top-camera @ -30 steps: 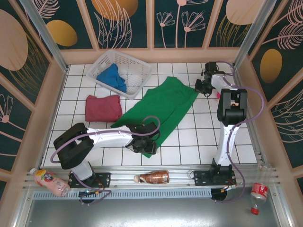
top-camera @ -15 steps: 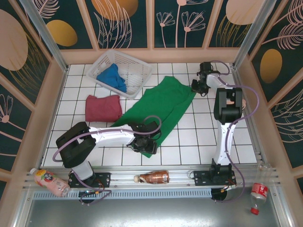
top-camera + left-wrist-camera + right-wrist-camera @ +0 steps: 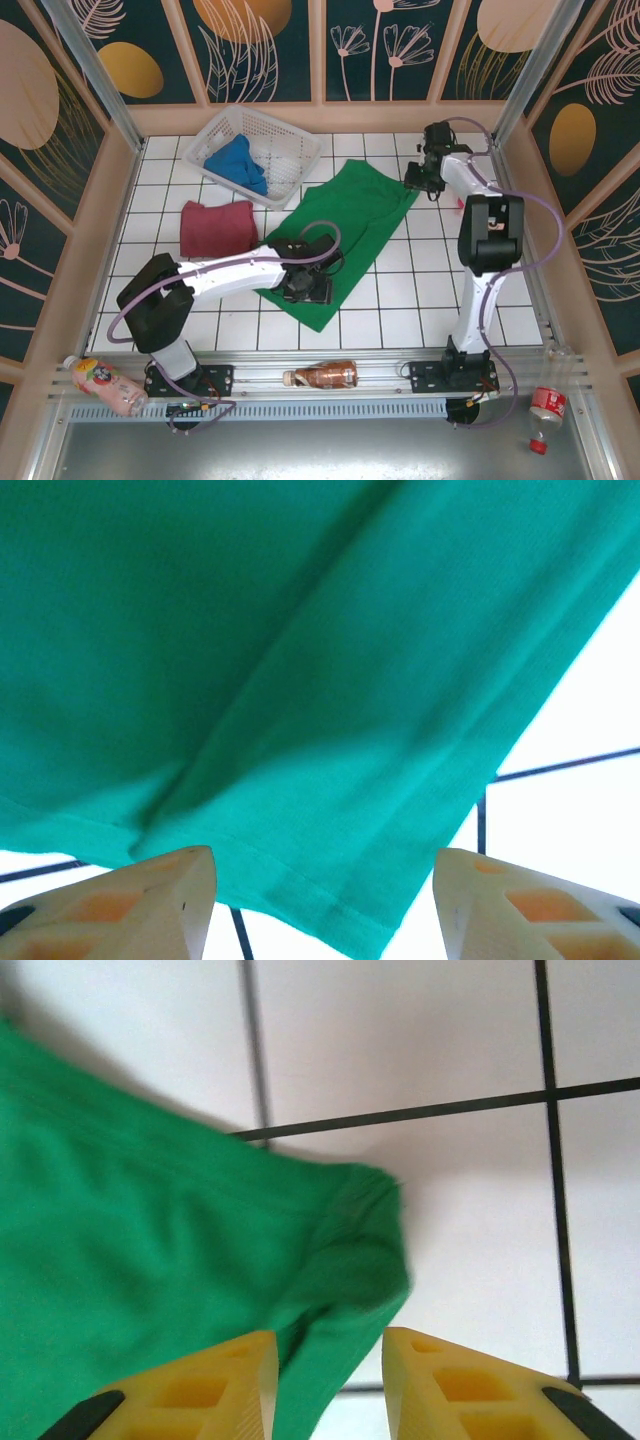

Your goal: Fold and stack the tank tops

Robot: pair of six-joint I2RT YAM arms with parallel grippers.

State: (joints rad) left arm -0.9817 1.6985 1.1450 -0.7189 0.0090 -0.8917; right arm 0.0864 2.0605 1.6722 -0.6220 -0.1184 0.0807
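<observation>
On the left of the white tiled desk I see the maroon-red tank top, folded into a small square. Just behind it sits the white basket, and the blue tank top lies bunched up inside it. In the middle the green tank top is spread flat and slanted, from near me up to the far right. My left jaws hang over its near end, wide open with nothing in them, and the hem lies between the 2 fingers. My right jaws are at its far right corner, a little open. That corner lies loose between the fingers, not pinched.
</observation>
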